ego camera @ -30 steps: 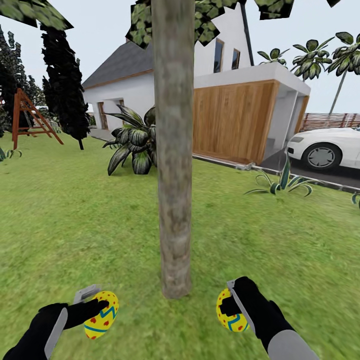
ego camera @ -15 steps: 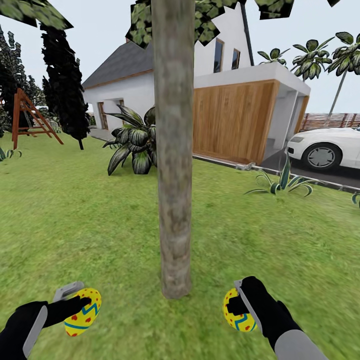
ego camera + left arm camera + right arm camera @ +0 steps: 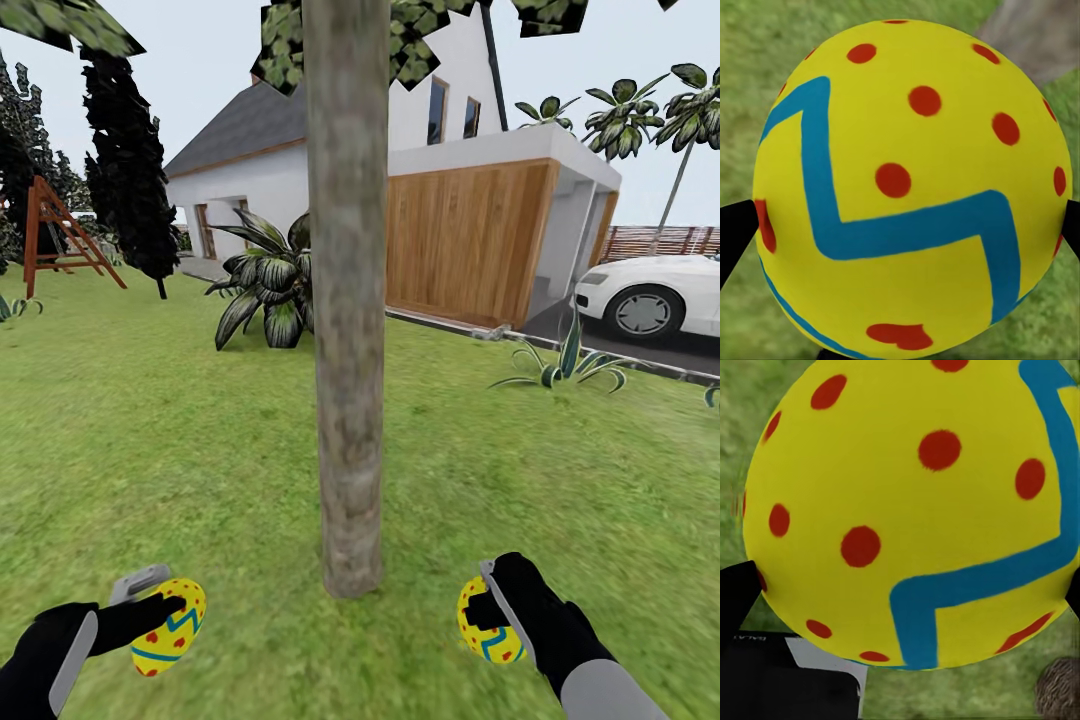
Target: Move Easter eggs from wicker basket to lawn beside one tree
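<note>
Left gripper clamping one yellow egg left of the tree trunk, right gripper clamping another egg right of the trunk, both hanging just above the lawn near its base

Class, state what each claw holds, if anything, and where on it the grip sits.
Left claw pinches one Easter egg across its sides; right claw pinches another Easter egg likewise.

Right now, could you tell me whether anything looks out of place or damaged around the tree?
Nothing stands out. The left pincer and the right pincer each hold an intact egg, one left of the tree and the other right of it, above the lawn.
</note>
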Available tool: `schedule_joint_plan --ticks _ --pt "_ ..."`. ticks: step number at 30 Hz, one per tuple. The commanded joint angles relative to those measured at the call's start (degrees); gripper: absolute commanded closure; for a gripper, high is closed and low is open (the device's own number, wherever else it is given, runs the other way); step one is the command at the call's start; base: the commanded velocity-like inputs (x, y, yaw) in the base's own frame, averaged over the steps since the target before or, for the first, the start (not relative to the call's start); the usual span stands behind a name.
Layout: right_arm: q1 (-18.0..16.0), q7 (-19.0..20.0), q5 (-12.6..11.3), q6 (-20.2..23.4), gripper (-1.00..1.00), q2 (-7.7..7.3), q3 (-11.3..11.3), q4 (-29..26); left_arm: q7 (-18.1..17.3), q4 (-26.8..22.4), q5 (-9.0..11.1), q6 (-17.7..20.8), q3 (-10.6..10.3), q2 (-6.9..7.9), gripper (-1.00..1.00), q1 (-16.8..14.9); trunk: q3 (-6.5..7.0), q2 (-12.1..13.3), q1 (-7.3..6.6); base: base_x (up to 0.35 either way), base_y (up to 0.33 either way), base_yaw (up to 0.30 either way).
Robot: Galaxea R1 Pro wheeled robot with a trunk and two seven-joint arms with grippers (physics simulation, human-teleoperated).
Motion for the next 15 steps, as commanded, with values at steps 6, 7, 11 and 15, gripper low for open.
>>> schedule_joint_plan --ticks 6,7,11,15 --pt "-0.05 0.27 -0.16 0.27 1.0 -2.92 0.29 0.01 -0.1 0.21 0.06 0.39 -0.02 -0.52 1.0 -0.06 -1.2 -2.53 1.35 0.0 0.0 0.0" --pt "-0.05 0.26 -0.16 0.27 1.0 -2.89 0.31 0.01 -0.1 0.22 0.06 0.39 -0.03 -0.53 1.0 -0.06 -1.2 -2.53 1.35 0.0 0.0 0.0" --pt "-0.05 0.26 -0.16 0.27 1.0 -2.81 0.32 0.01 -0.05 0.31 -0.12 0.17 -0.15 -0.59 1.0 -0.06 -1.74 -3.74 2.01 0.0 0.0 0.0" --pt "-0.05 0.26 -0.14 0.27 1.0 -2.81 0.39 0.01 -0.02 0.38 0.01 0.29 -0.12 -0.64 1.0 -0.06 -2.46 -5.34 2.89 0.0 0.0 0.0"
